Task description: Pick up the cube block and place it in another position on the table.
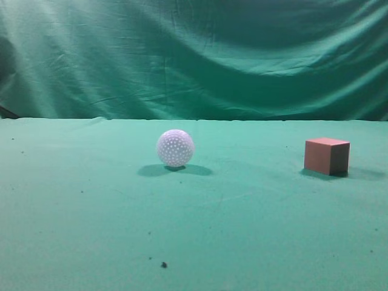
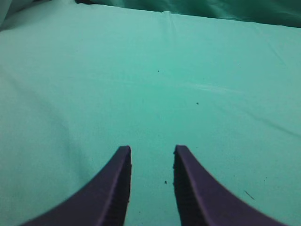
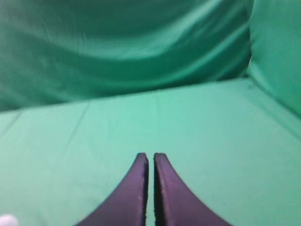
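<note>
The reddish-brown cube block (image 1: 327, 156) stands on the teal-green table (image 1: 242, 224) at the right in the exterior view. Neither gripper shows in that view. In the left wrist view my left gripper (image 2: 152, 149) is open and empty above bare cloth. In the right wrist view my right gripper (image 3: 150, 156) is shut with nothing between its fingers, above the cloth. The cube shows in neither wrist view.
A white dimpled ball (image 1: 175, 148) sits on the table left of the cube, near the middle. A white blur (image 3: 7, 220) shows at the bottom left of the right wrist view. A wrinkled green curtain (image 1: 194, 54) hangs behind the table.
</note>
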Robot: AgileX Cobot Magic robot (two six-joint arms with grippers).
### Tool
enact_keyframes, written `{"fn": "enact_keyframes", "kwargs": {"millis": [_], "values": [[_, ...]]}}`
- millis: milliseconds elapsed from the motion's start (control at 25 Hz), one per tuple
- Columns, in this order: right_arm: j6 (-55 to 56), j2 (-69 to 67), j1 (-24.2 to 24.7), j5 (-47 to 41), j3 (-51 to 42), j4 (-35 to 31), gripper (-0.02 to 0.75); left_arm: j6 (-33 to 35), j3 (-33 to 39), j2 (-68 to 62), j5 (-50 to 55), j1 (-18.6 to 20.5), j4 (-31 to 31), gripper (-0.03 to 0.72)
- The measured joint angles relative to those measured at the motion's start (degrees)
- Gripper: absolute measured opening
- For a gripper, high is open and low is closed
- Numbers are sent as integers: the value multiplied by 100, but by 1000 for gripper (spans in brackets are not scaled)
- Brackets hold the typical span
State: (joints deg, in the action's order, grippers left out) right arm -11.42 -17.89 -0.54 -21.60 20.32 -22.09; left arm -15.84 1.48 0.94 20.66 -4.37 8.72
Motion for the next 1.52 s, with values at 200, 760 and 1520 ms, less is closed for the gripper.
{"fn": "enact_keyframes", "kwargs": {"millis": [200, 760, 1520], "values": [[-419, -1183, -154, -1062, 285, 32, 0, 0, 0, 0, 0, 0, 0, 262], [240, -4961, -2685, -2447, 2389, 1641, 0, 0, 0, 0, 0, 0, 0, 262], [969, -8158, -3018, -1997, 3773, 2481, 547, 0, 0, 0, 0, 0, 0, 262]]}}
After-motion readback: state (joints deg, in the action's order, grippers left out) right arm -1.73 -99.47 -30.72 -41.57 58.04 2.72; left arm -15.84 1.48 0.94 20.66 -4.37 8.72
